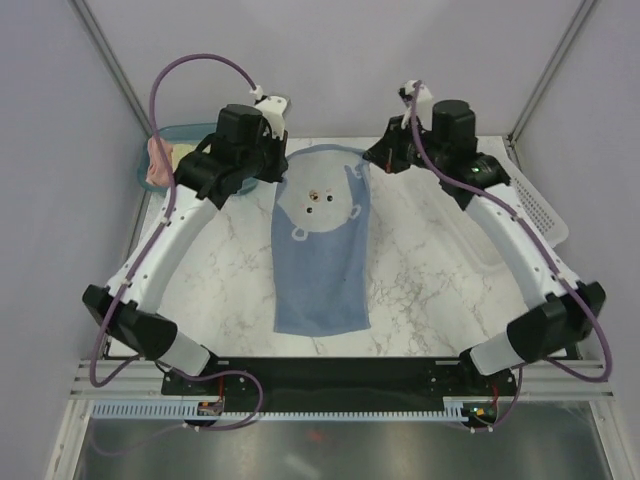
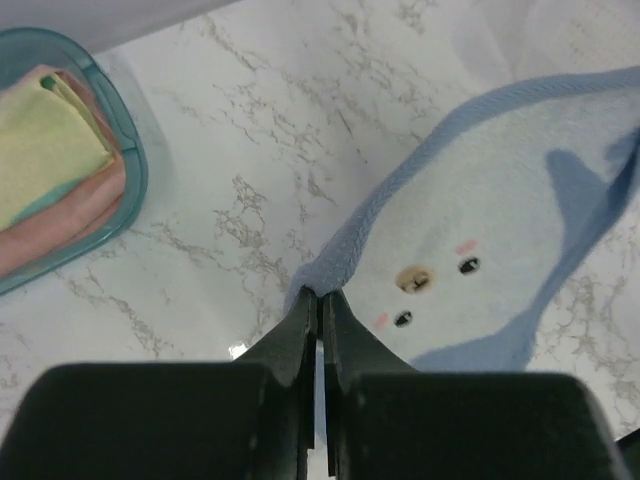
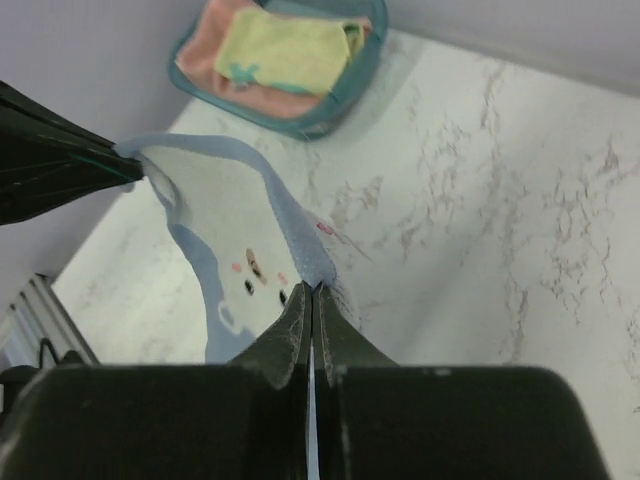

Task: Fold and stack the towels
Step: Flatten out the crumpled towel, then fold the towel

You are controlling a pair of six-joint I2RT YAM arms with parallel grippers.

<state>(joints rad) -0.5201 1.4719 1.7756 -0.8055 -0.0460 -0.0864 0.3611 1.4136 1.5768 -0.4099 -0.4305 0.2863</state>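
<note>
The light blue towel [image 1: 320,270], printed with a pale animal face, lies lengthwise down the middle of the marble table [image 1: 430,270]. Its far end is lifted at both corners. My left gripper [image 1: 283,168] is shut on the far left corner, and in the left wrist view the closed tips [image 2: 322,296] pinch the towel's blue hem [image 2: 365,235]. My right gripper [image 1: 373,160] is shut on the far right corner, its tips [image 3: 315,290] clamped on the towel's edge [image 3: 300,245]. A folded pale yellow towel [image 2: 45,145] rests on a folded salmon-pink towel [image 2: 75,215].
The folded towels sit in a teal plastic bin [image 1: 172,132] at the far left corner, also in the wrist views as the bin [image 2: 135,165] and bin [image 3: 300,125]. A white perforated basket [image 1: 545,215] lies at the table's right edge. Grey walls close in the far side.
</note>
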